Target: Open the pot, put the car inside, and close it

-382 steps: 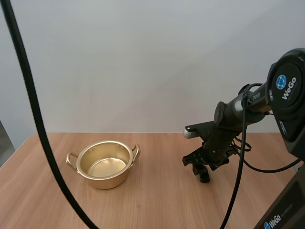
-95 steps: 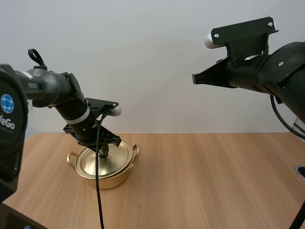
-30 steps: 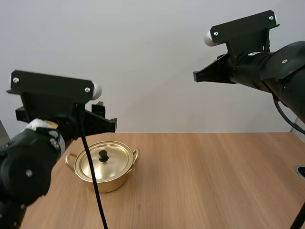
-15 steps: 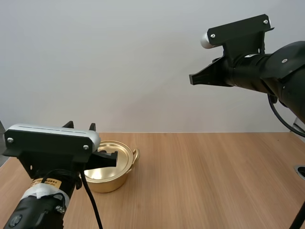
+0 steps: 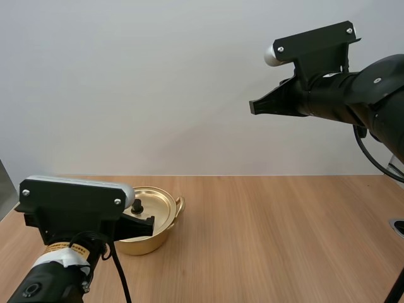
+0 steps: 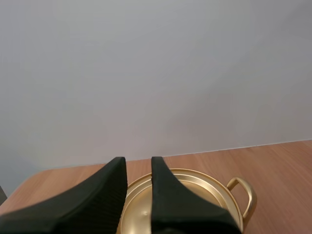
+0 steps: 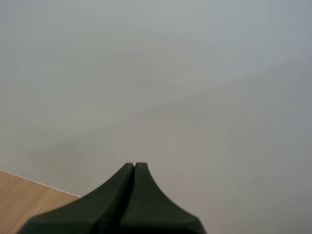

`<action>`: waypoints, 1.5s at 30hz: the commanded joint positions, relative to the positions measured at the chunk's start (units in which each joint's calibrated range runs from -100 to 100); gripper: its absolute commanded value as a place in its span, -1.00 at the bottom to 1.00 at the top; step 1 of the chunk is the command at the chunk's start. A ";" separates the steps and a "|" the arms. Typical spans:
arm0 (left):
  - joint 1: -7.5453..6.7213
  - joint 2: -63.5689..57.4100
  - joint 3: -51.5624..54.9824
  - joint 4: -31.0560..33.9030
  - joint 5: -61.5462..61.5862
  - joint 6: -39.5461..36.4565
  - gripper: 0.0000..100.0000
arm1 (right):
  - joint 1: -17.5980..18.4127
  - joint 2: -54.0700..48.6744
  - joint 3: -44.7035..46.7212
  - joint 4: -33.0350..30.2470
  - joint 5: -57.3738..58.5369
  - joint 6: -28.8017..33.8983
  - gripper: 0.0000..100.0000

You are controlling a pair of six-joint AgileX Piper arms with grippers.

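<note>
A gold pot with two loop handles stands on the left of the wooden table, its gold lid with a black knob resting on it. My left gripper hangs low at the pot's near-left side, its arm partly covering the pot. In the left wrist view the left gripper has its fingers a narrow gap apart with nothing between them, pointing over the lid. My right gripper is raised high above the table's middle. In the right wrist view the right gripper is shut on nothing.
The wooden table stretches bare from the pot to the right edge. A plain pale wall stands behind it. The table's left edge lies close to the pot.
My left arm has drawn back from above the pot and sunk low toward the near-left, its fingers narrowing. The lid is now on the pot. The right arm has risen high above the table.
</note>
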 commanded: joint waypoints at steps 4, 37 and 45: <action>-0.01 0.00 -0.06 -0.58 0.06 -0.19 -0.39 | -0.01 -0.10 -0.03 -0.01 -0.02 0.02 -1.00; -0.78 0.00 8.99 -7.53 -1.79 -0.19 -0.39 | -0.01 -0.10 2.32 -0.77 1.63 2.76 -1.00; -0.78 0.00 8.99 -7.53 -2.00 -0.19 -0.39 | 0.10 0.03 14.14 1.70 -8.15 2.38 -1.00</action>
